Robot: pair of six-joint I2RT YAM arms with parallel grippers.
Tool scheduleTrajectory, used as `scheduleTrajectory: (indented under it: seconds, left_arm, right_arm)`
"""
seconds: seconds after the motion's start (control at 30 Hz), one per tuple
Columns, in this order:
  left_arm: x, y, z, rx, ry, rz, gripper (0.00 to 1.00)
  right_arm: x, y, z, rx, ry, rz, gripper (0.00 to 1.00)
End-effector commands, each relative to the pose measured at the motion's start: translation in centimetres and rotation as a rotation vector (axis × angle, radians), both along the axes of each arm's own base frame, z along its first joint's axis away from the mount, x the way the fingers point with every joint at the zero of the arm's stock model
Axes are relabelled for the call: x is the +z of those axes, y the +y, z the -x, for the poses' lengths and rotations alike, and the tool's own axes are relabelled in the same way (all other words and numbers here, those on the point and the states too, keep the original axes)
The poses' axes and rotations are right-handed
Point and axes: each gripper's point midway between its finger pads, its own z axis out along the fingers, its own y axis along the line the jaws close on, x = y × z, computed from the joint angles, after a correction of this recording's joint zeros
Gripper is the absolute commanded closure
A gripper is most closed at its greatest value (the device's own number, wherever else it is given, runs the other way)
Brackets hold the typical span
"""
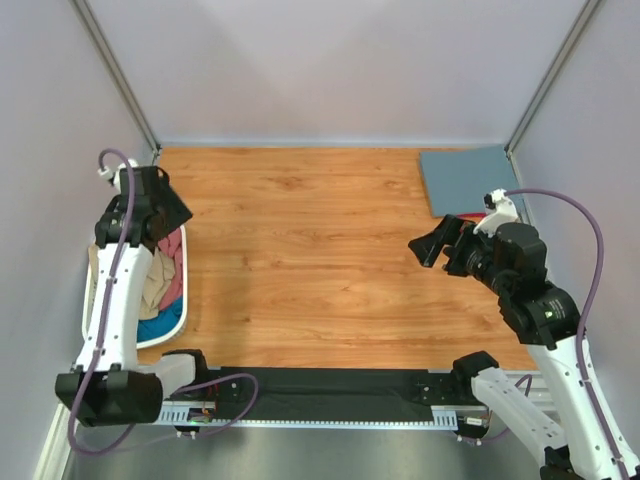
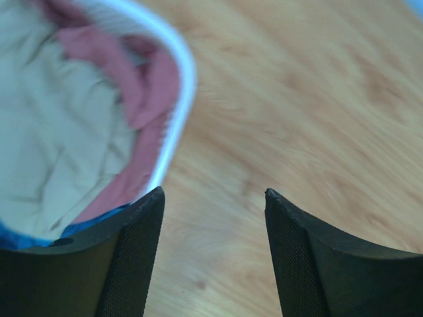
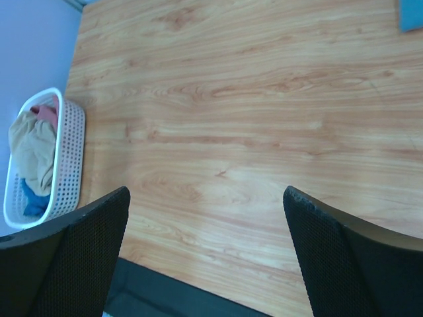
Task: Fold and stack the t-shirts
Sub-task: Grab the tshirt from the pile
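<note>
From where I stand, this looks like the start of a fresh shirt: the left gripper (image 2: 213, 193) hangs above the inner rim of the white slatted basket (image 3: 69, 158) at the left edge of the table (image 1: 300, 250), jaws apart and holding nothing. Most of the t-shirts lie crumpled in that basket. A tan shirt (image 2: 59, 132) is on top, a dusty pink shirt (image 2: 149, 86) is bunched along the rim beside it, and a teal shirt (image 3: 30, 195) shows at the near end. At the far right corner a slate blue shirt (image 1: 468, 180) lies flat and folded, with a sliver of red (image 1: 470, 215) at its near edge, so I take that to be the stack, already begun. The right gripper (image 3: 206, 191) is also wide open and empty, raised over the right side of the table and facing across the bare wood toward the basket. The next move, I judge, calls for the left arm to shift over the tan cloth, drop in and pinch a good fold so that only one shirt lifts out. The tabletop is smooth pale wood grain with a black strip (image 1: 330, 380) along its near edge, closed in by plain pale walls with metal posts in the far corners.
</note>
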Motion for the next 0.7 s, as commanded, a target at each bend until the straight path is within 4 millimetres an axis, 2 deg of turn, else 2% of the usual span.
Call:
scheduleTrajectory:
  seconds: [0.0, 0.03, 0.07, 0.13, 0.17, 0.23, 0.27, 0.3, 0.37, 0.43, 0.67]
  left_arm:
    - [-5.0, 6.6, 3.0, 0.382, 0.153, 0.038, 0.32]
    - [-5.6, 8.5, 3.4, 0.458, 0.156, 0.042, 0.32]
    - [-7.2, 9.5, 4.2, 0.513, 0.186, 0.036, 0.32]
    - [-8.7, 11.7, 4.8, 0.641, 0.180, 0.080, 0.32]
    - [-10.4, 11.8, 5.2, 0.660, 0.213, 0.123, 0.32]
    - [-11.4, 13.1, 4.6, 0.694, 0.171, 0.183, 0.31]
    - [-12.9, 12.6, 4.4, 0.664, 0.187, 0.227, 0.31]
    - [-13.2, 13.1, 4.1, 0.668, 0.179, 0.237, 0.31]
    - [-14.6, 14.1, 5.0, 0.732, 0.231, 0.225, 0.31]
    - [-15.7, 14.8, 5.3, 0.760, 0.267, 0.198, 0.31]
    - [-18.4, 15.2, 5.1, 0.772, 0.324, 0.195, 0.35]
  right_arm:
    - [-0.1, 2.3, 0.8, 0.132, 0.003, -0.057, 0.00]
    - [0.0, 2.6, 0.9, 0.147, 0.000, -0.066, 0.00]
    - [-0.1, 3.0, 1.2, 0.173, 0.003, -0.076, 0.00]
    - [-0.2, 3.3, 1.3, 0.194, 0.004, -0.080, 0.00]
    - [-0.1, 3.5, 1.4, 0.209, 0.006, -0.086, 0.00]
    - [0.1, 3.7, 1.4, 0.223, -0.002, -0.089, 0.00]
    - [0.3, 3.8, 1.6, 0.235, -0.006, -0.092, 0.00]
    - [0.5, 3.9, 1.7, 0.242, -0.012, -0.093, 0.00]
    - [0.8, 4.1, 1.8, 0.257, -0.021, -0.094, 0.00]
    - [1.1, 4.1, 2.0, 0.264, -0.029, -0.093, 0.00]
    - [1.8, 4.1, 2.1, 0.269, -0.043, -0.091, 0.00]
